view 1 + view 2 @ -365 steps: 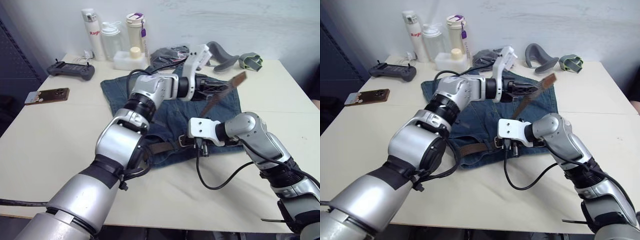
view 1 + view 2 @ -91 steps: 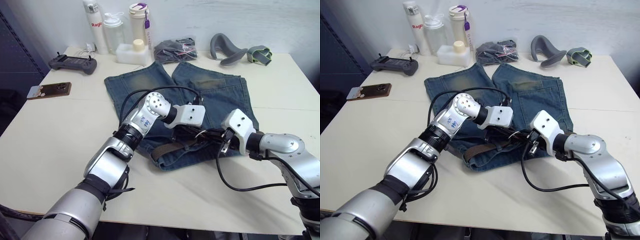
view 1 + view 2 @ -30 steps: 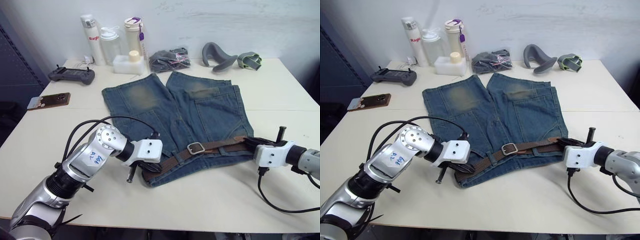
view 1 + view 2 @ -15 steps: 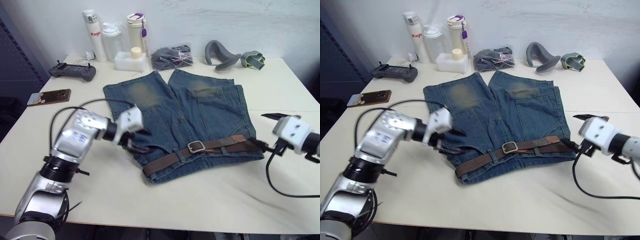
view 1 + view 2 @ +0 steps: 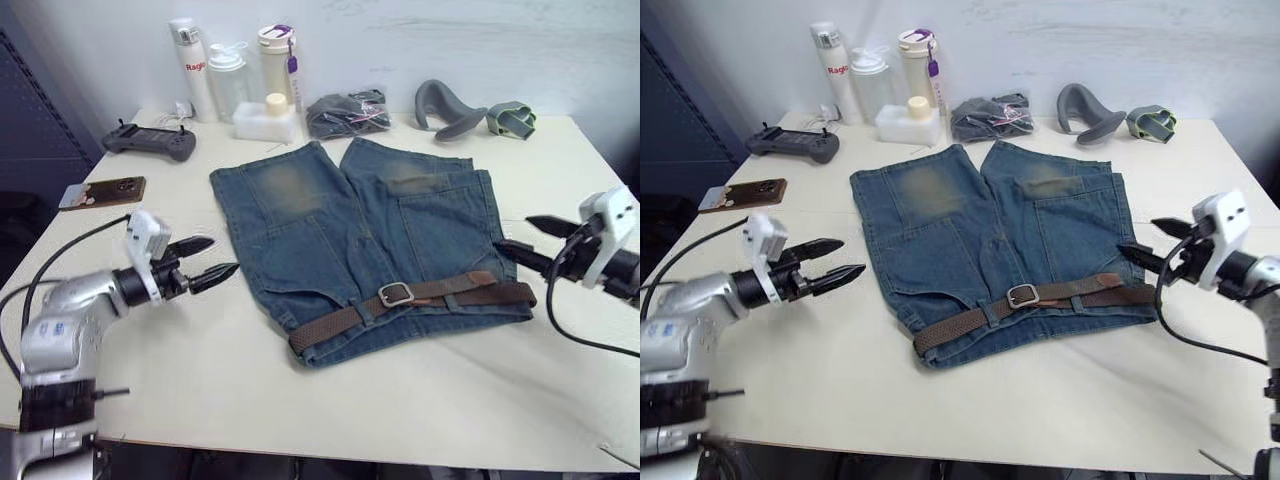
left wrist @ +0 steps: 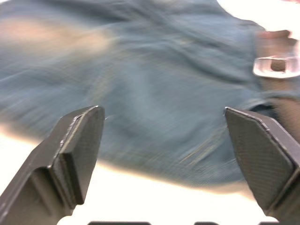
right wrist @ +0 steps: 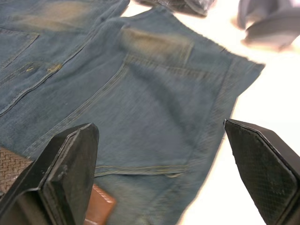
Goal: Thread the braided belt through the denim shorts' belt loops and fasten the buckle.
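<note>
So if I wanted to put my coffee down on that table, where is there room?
Bare table runs along the near edge below the denim shorts, and on the right between the shorts and the far corner. The back edge is crowded: bottles, game controller, phone.

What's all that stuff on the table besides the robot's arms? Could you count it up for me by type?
Clothing: 2, denim shorts and braided belt
Bottles: 3
White tub: 1
Bagged dark bundle: 1
Electronics: 2, controller and phone
Grey curved items: 2
Total: 11
</note>
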Robot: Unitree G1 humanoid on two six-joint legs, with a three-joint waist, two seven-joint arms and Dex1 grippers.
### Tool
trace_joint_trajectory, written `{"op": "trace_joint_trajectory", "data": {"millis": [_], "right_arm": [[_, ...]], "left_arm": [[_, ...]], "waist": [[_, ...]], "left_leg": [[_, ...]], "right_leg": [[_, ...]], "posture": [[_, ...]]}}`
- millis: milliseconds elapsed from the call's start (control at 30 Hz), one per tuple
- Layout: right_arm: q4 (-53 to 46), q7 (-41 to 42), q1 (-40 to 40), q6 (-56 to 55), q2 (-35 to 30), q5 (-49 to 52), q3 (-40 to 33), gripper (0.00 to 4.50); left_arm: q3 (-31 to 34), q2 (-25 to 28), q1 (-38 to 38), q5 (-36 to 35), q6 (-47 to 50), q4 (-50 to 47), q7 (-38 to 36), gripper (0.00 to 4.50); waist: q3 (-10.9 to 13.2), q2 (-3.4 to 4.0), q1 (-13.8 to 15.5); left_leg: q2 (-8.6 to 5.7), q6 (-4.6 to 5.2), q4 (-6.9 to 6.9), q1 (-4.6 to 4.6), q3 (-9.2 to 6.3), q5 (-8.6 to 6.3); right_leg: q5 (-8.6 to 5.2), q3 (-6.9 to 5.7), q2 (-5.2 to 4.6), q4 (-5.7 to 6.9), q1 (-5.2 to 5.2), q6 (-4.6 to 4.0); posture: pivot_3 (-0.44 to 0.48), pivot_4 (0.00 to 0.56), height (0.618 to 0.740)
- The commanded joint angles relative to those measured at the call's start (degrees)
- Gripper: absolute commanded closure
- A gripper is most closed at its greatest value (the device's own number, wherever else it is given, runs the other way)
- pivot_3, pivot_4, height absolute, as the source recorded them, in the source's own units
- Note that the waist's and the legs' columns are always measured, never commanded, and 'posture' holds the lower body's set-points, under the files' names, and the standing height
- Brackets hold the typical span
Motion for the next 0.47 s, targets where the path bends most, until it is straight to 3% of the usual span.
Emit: {"op": "trace_joint_trajectory", "data": {"millis": [33, 133, 233, 467], "right_arm": [[-1.1, -0.9, 0.4, 3.1, 0.7, 0.5, -1.5, 0.0], [-2.1, -1.4, 2.2, 4.9, 1.9, 0.8, -2.0, 0.0], [-3.9, -1.2, 4.2, 3.8, 2.8, 0.6, -2.9, 0.0], [-7.0, -1.5, 6.9, 4.4, 3.6, 1.0, -4.8, 0.0]], "left_arm": [[1.5, -1.2, 5.4, 2.1, -3.7, -5.7, 5.1, 0.05], [1.9, -3.4, 9.4, 1.3, -3.8, -8.2, 8.3, 0.05], [1.7, -5.4, 11.9, 1.9, -5.8, -8.6, 11.0, 0.05], [1.2, -5.8, 13.6, 0.4, -6.9, -8.9, 11.6, 0.05]], "waist": [[0.0, 0.07, 0.2], [0.0, 0.09, 0.9], [0.0, 0.1, 2.8], [-0.1, 0.29, 1.9]], "left_leg": [[-0.03, 0.0, 0.0, -0.03, 0.0, 0.0], [-0.09, 0.02, 0.0, -0.02, -0.01, -0.02], [2.19, -0.18, 1.13, 0.05, 2.05, -1.07], [2.38, -0.27, 1.07, -0.03, 1.86, -1.32]], "right_leg": [[0.0, 0.05, 0.0, -0.01, 0.0, 0.0], [0.0, 0.12, 0.0, -0.02, 0.03, -0.02], [0.26, 1.24, 1.78, 0.32, -1.07, 0.02], [0.31, 0.96, 1.79, 0.23, -0.83, 0.16]], "posture": [[0.0, 0.15, 0.629], [0.0, 0.15, 0.626], [0.0, 0.15, 0.624], [0.0, 0.15, 0.624]]}}
